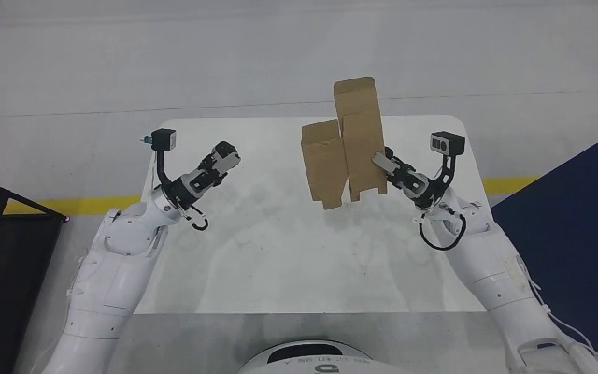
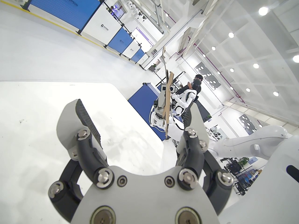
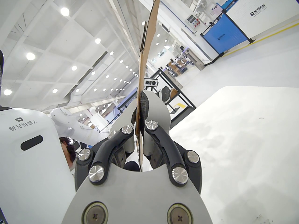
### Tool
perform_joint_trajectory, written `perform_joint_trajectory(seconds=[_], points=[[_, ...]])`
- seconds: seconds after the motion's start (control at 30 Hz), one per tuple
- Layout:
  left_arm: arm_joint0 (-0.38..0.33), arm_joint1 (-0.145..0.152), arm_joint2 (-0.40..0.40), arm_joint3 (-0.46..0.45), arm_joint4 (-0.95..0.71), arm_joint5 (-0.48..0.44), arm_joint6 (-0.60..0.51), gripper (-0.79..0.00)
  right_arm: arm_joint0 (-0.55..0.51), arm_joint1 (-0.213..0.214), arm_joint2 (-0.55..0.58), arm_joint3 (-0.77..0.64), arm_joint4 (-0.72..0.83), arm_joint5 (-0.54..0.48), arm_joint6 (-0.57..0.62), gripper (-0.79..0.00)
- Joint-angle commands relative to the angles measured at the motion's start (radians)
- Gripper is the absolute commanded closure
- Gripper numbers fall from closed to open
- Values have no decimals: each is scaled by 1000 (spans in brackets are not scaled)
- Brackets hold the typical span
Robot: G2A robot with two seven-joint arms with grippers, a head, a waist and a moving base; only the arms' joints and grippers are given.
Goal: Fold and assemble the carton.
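Over the right half of the white table (image 1: 280,262) the carton (image 1: 346,150) hangs in the air, a flat brown cardboard blank. It has one tall panel reaching past the table's far edge, a shorter panel beside it, and small flaps along its near edge. The right gripper (image 1: 381,161) pinches the carton's right-hand edge tight between both fingers. From that wrist the sheet looks thin and slightly bowed. The left gripper (image 1: 227,154) sits over the table's left side, well apart from the carton, fingers spread wide, holding nothing.

White floor (image 1: 280,56) with yellow stripe (image 1: 93,202), blue partitions (image 2: 63,5), round ceiling lights (image 2: 263,11)
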Motion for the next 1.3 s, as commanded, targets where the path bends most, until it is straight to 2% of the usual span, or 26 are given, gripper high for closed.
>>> perform_joint_trajectory(seconds=[0.0,0.73,0.9,1.03,1.13,1.27], points=[[0,0,0,0,0,0,0,-785,0,0,0,0,0,0,0,0],[0,0,0,0,0,0,0,-785,-1,0,1,0,-3,5,-4,0],[3,0,3,-15,15,19,1,-785,2,3,39,-51,-242,52,-76,0],[-8,2,22,-28,-24,1,-72,-785,-3,-3,54,-153,-437,139,-188,0],[-60,3,43,-7,-91,-10,-159,-785,1,-5,58,-224,-535,207,-233,0],[-164,-1,76,90,-157,-26,-248,-785,2,-10,39,-292,-597,278,-260,0]])
